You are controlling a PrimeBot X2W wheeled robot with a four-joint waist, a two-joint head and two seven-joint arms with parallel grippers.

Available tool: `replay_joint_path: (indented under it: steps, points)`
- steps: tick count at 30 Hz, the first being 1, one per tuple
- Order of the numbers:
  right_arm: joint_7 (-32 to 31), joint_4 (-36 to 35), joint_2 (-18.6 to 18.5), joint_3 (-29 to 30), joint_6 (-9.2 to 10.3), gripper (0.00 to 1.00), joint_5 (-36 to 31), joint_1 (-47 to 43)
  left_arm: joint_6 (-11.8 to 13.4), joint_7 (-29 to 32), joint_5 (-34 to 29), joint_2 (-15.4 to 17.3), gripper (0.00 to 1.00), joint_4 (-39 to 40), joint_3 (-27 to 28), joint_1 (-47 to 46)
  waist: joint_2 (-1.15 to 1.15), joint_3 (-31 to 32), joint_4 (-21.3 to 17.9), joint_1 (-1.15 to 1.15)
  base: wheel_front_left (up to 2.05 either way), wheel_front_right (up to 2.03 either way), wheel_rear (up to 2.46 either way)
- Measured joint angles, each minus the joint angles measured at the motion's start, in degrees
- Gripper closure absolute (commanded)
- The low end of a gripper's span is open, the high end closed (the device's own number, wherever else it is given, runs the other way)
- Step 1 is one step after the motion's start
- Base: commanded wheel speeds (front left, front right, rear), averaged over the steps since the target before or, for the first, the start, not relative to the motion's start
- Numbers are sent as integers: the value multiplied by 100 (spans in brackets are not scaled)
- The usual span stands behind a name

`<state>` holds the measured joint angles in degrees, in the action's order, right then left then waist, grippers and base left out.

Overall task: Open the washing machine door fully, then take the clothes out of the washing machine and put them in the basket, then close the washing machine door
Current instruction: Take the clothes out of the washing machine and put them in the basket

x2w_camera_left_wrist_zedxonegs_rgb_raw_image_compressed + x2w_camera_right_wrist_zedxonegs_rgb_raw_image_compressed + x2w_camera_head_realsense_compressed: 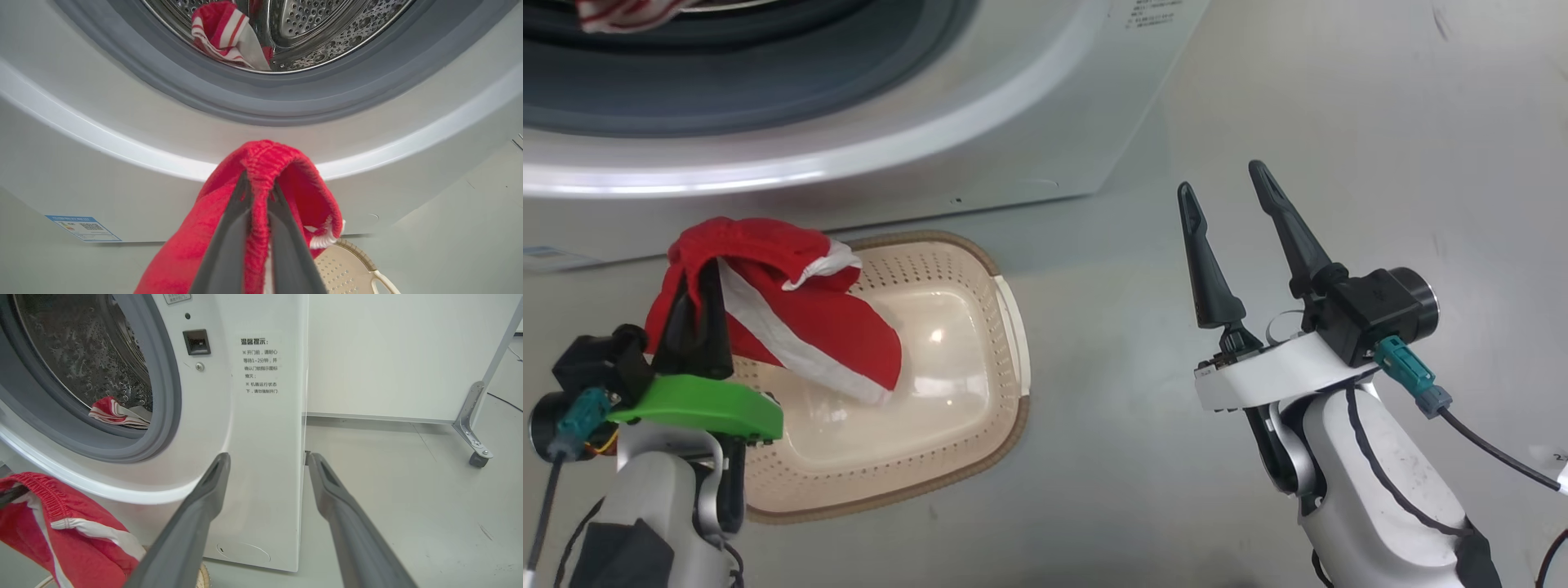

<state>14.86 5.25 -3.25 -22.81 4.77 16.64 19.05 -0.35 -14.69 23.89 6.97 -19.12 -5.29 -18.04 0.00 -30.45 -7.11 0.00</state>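
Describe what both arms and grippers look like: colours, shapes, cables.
Each gripper has two long, tapering dark fingers. The left gripper sits on a green wrist plate, the right gripper on a white wrist plate. Each arm carries a black camera block, teal plug and dark cable, above a pale grey forearm.

Left gripper jaws clamp red clothes over basket; right gripper agape.

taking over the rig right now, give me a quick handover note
Left claw: shut on the red garment, held above the basket.
Right claw: open, nothing in it, over the floor to the basket's right.
Done: drum mouth open, one garment out of the washing machine.
To do: drop it in the basket, fetch the striped garment from the drum, close the door.
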Motion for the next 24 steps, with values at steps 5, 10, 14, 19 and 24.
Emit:
replay_joint_path:
  steps: [5,10,14,19,24]
  points:
    - [0,-158,0,-93,43,0,46,168,-152,112,30,154,100,-474,-11,-314,0,-392,-171,0,0,0,0]
    - [1,-292,1,-136,88,0,92,342,-285,210,30,242,100,-928,-37,-593,0,-775,-348,0,0,0,0]
    - [1,-337,1,-133,100,0,99,442,-353,309,97,266,100,-1318,-32,-830,0,-1047,-468,0,0,0,0]
    - [1,-367,2,-144,102,0,123,569,-407,437,219,277,100,-1793,-37,-1083,0,-1325,-578,0,0,0,0]
    - [1,-363,2,-164,143,0,142,636,-452,575,279,276,100,-2259,-35,-1267,0,-1474,-650,0,0,0,0]
